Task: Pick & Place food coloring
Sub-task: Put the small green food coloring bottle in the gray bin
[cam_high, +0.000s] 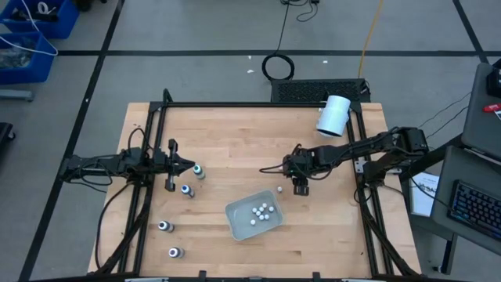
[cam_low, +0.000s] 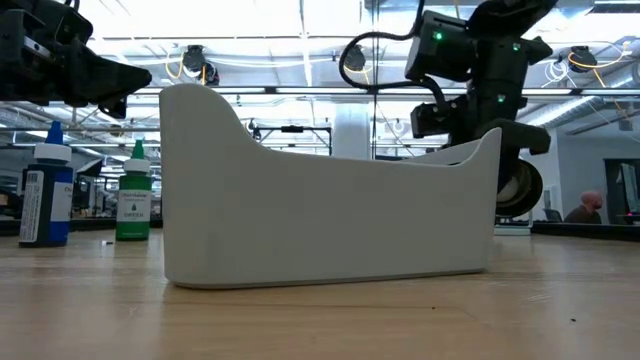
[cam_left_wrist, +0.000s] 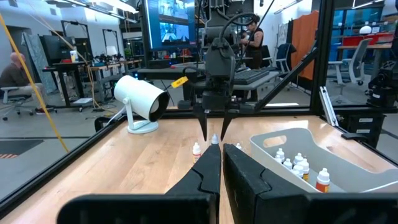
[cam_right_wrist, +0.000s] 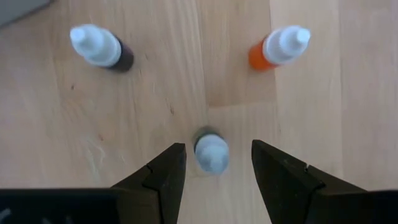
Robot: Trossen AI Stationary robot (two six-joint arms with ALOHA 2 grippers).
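Tray's (cam_low: 330,215) contents hidden, seemingly bottles.

A white plastic tray (cam_high: 236,222) sits near the middle of the wooden table (cam_high: 235,141). A white cylinder (cam_high: 334,116) lies at the far right corner; a keyboard (cam_high: 477,210) rests alongside.

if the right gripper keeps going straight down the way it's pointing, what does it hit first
Most likely the small bottle with the pale cap, which stands upright between the open fingers of the right gripper. Below it is the wooden table. How far off the cap is, I can't tell.
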